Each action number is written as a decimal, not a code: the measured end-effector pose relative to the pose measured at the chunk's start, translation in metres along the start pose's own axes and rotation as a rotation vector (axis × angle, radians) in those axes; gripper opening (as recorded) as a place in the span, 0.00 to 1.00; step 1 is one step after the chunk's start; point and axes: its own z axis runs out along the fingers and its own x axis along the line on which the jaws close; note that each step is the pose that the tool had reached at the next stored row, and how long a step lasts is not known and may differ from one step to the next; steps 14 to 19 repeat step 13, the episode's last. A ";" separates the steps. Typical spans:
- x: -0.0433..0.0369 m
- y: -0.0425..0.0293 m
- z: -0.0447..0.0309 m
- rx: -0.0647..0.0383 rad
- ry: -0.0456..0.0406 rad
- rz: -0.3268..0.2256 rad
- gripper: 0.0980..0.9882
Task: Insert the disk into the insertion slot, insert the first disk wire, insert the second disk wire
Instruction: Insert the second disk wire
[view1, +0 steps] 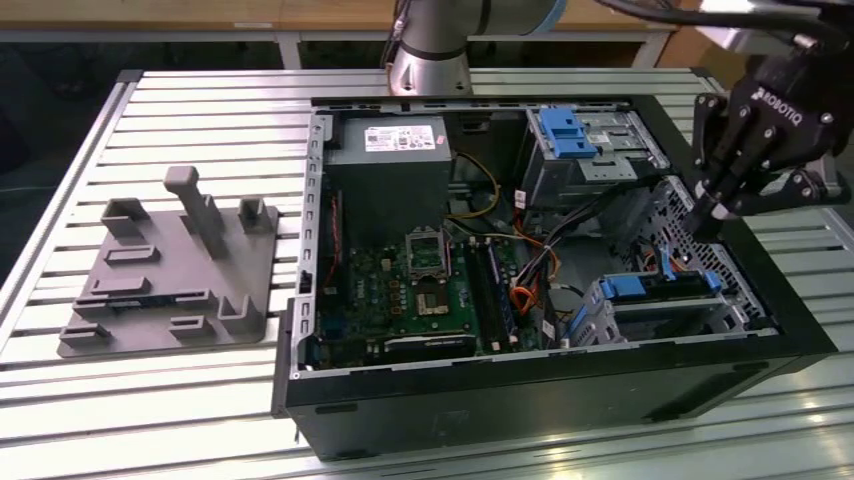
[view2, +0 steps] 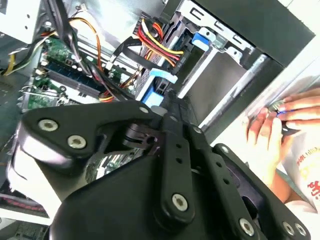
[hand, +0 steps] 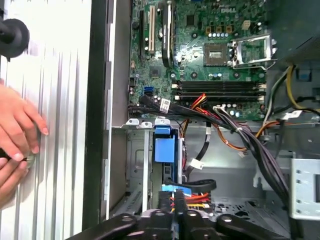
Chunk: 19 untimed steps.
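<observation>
Item: open computer case (view1: 534, 380) lying on a slatted metal table (view1: 174, 390), motherboard (view1: 427, 290) exposed. Item: gripper (view1: 703, 225), in the exterior view at the case's right side, reaching down just above the low silver drive cage. Fingers drawn narrow together at the tips; in the first wrist view the gripper (hand: 175, 216) is still above a blue connector (hand: 175, 190) with red, yellow and black leads beside it, not touching it. Item: disk (view1: 663, 288), seated in the insertion slot (view1: 727, 265) toward the near right corner of the case, its blue carrier edge showing at the cage mouth; in the first wrist view the blue carrier (hand: 164, 145) lies just beyond the fingertips. Item: taller cage with blue latch (view1: 571, 135), at the far side of the case, right of centre. Item: grey fixture plate (view1: 167, 270) on the table at the exterior view's left. Item: a person's hand (hand: 17, 135) resting on the table outside the case wall. Handling note, as judgement: the step in hand appears to be a disk wire; the plug should be squared to its socket, pressed straight along the socket axis, and the neighbouring wire bundle (hand: 240, 135) kept from snagging.
</observation>
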 end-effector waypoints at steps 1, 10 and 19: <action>-0.0003 0.0003 -0.0045 0.000 -0.0002 0.001 0.04; -0.0022 0.0005 -0.0075 0.000 0.0023 0.003 0.01; -0.0027 0.0005 -0.0077 0.000 0.0032 0.003 0.01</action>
